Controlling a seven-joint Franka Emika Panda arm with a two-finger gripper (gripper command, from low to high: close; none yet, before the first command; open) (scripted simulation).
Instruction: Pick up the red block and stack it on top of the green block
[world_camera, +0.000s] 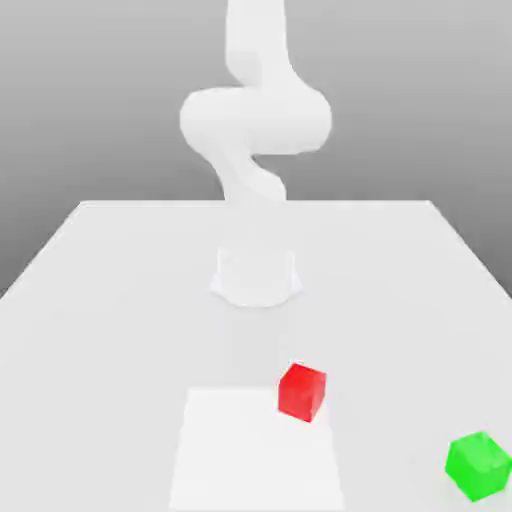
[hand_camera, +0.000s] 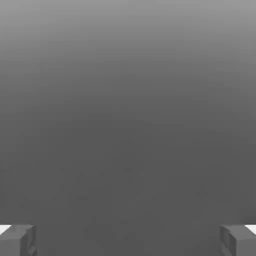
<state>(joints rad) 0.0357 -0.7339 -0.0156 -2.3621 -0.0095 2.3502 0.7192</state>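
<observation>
Gripper (hand_camera: 128, 240) is hanging open, holding nothing. Red block (world_camera: 302, 391) is sitting lower centre on table (world_camera: 100, 300); green block (world_camera: 479, 465) is lying lower right, well apart.

Flat, bright, even light washes the white desk (world_camera: 100, 300) and pale arm (world_camera: 255, 120), which nearly merge. No hard shadows fall. The backdrop grades from pale to dark grey. The blocks' faces look soft-edged and faintly glossy.

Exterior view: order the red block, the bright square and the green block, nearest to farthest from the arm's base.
1. red block, on the bright square's far corner; these two are too close to call.
2. green block, farthest, at the exterior view's right.
</observation>
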